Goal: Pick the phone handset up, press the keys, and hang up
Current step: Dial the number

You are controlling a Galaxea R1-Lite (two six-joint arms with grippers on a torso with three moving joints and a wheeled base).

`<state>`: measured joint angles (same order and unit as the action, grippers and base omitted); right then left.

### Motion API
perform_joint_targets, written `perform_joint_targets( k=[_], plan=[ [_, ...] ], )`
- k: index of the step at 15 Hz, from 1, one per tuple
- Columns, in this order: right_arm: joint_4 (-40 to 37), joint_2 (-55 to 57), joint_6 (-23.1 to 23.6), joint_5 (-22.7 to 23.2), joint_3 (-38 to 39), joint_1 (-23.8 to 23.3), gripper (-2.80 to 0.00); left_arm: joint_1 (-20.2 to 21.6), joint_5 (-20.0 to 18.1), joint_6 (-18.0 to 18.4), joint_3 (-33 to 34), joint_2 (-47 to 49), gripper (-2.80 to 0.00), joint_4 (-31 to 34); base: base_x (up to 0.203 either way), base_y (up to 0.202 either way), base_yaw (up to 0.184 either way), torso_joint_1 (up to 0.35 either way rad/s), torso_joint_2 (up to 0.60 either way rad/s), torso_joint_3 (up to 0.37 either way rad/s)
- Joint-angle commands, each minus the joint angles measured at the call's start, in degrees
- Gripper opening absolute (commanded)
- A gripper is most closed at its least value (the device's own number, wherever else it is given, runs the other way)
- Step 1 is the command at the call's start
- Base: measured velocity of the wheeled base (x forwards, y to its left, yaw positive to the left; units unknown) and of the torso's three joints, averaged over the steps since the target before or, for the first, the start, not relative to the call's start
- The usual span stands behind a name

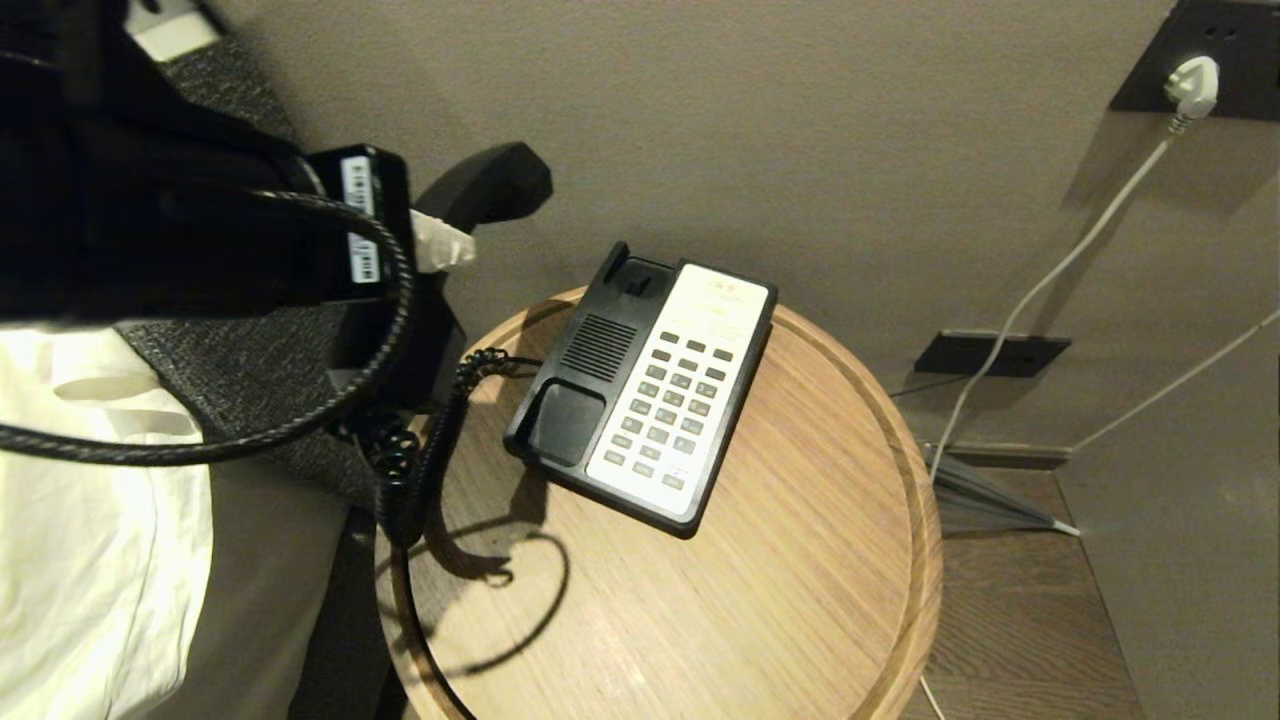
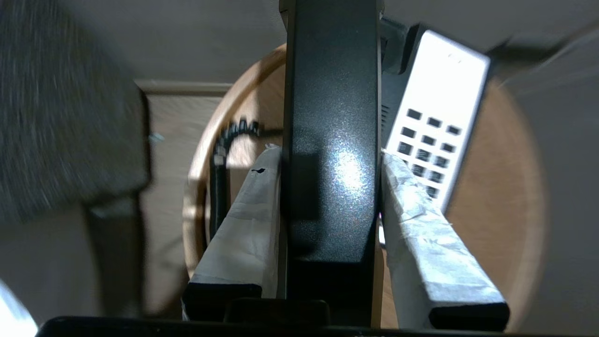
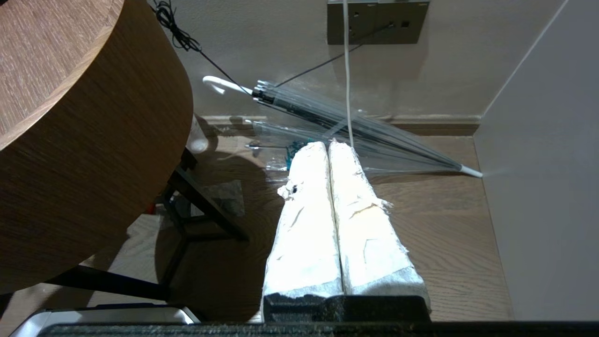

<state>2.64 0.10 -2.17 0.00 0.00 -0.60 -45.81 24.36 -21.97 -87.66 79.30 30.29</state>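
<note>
Left gripper (image 2: 330, 159) clamps the phone handset (image 2: 332, 140) across its middle; both tape-wrapped fingers (image 2: 248, 220) press flat against the handset's two sides, jaws part-way closed on it. In the head view the handset (image 1: 490, 185) is held in the air to the left of the phone base (image 1: 640, 390), off its cradle, upper end tilted toward the wall, with the left gripper's dark body and a white fingertip showing beside it. Coiled cord (image 1: 420, 450) hangs from the handset down past the left rim of the round wooden table (image 1: 800, 560) and curls back onto the tabletop to the base's left side. Base sits on the table's rear half, angled, empty cradle on its left, light keypad panel (image 1: 675, 400) on its right. Right gripper (image 3: 330, 147) hangs low beside the table, over the wooden floor (image 3: 435, 234), taped fingers pressed together, gripping nothing. A folded clear umbrella (image 3: 337, 126) lies on the floor by the wall just past those fingers.
</note>
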Motion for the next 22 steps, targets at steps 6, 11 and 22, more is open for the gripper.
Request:
perform_joint_targets(
  k=[6,11,22],
  plan=[
    [0.02,0.08,-0.02,0.07,1.23,-0.02,-2.80,-0.84,-1.65,-17.91,17.64,-25.41,-2.80,-0.66,0.000,0.000,0.000,0.000,0.00,0.000],
    [0.00,0.08,-0.02,0.09,1.23,-0.02,-2.80,-0.79,-3.96,-22.65,26.59,-33.46,-2.80,-9.13,0.000,0.000,0.000,0.000,0.00,0.000],
    [-1.65,0.08,-0.55,-0.37,-6.14,-0.02,-2.80,0.91,-12.26,-21.89,29.41,-40.46,-2.80,-11.78,0.000,0.000,0.000,0.000,0.00,0.000]
  ],
)
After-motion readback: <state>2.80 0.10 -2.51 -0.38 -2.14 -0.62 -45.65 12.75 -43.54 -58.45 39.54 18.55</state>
